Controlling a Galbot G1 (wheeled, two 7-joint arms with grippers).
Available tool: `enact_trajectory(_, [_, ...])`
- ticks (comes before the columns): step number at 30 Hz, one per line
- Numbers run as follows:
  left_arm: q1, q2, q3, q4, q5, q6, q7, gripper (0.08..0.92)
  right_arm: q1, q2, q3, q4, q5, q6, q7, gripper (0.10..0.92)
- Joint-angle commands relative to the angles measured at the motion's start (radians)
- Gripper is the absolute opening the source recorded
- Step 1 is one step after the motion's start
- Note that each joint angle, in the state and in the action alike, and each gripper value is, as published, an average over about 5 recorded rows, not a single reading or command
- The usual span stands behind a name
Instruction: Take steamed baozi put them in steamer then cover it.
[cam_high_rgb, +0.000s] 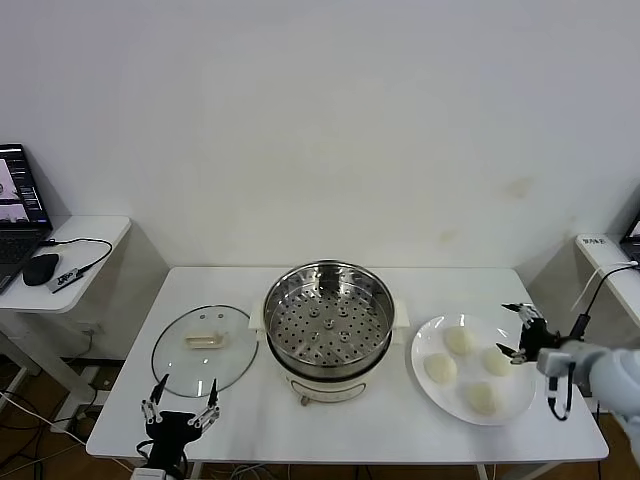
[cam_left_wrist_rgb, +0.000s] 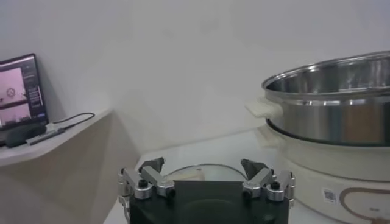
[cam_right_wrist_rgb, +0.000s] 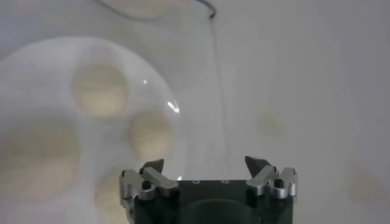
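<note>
The steamer (cam_high_rgb: 328, 320), a shiny steel pot with a perforated tray on a white base, stands empty at mid-table; it also shows in the left wrist view (cam_left_wrist_rgb: 332, 97). Several cream-white baozi (cam_high_rgb: 458, 340) lie on a white plate (cam_high_rgb: 520, 395) to its right. The clear glass cover (cam_high_rgb: 205, 348) lies flat to its left. My right gripper (cam_high_rgb: 520, 330) is open and empty, hovering at the plate's right edge; its wrist view (cam_right_wrist_rgb: 204, 162) shows the baozi (cam_right_wrist_rgb: 100, 88) beyond it. My left gripper (cam_high_rgb: 181, 398) is open and empty at the table's front left, facing the cover (cam_left_wrist_rgb: 195, 173).
A side table (cam_high_rgb: 60, 240) at the left holds a laptop (cam_high_rgb: 20, 200), a mouse (cam_high_rgb: 40, 268) and a cable. Another small table (cam_high_rgb: 605, 255) stands at the right. A white wall is close behind the table.
</note>
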Motion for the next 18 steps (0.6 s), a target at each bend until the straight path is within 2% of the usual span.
enact_trajectory(1, [-0.001, 0.003, -0.002, 0.004, 0.005, 0.002, -0.003, 0.823, 0.564, -0.105, -0.607, -0.162, 0.109, 0.001, -0.237, 0.823])
enact_trajectory(5, [-0.002, 0.004, -0.017, 0.000, 0.002, 0.001, -0.004, 0.823, 0.725, -0.049, -0.775, -0.246, 0.153, 0.001, -0.275, 0.823])
enact_trajectory(9, [-0.006, 0.006, -0.029, -0.002, -0.004, 0.002, -0.001, 0.823, 0.796, 0.013, -0.869, -0.334, 0.133, 0.004, -0.297, 0.823])
enact_trajectory(18, [-0.004, 0.004, -0.037, -0.012, -0.004, 0.002, 0.005, 0.823, 0.799, 0.154, -0.896, -0.477, 0.099, -0.001, -0.260, 0.823])
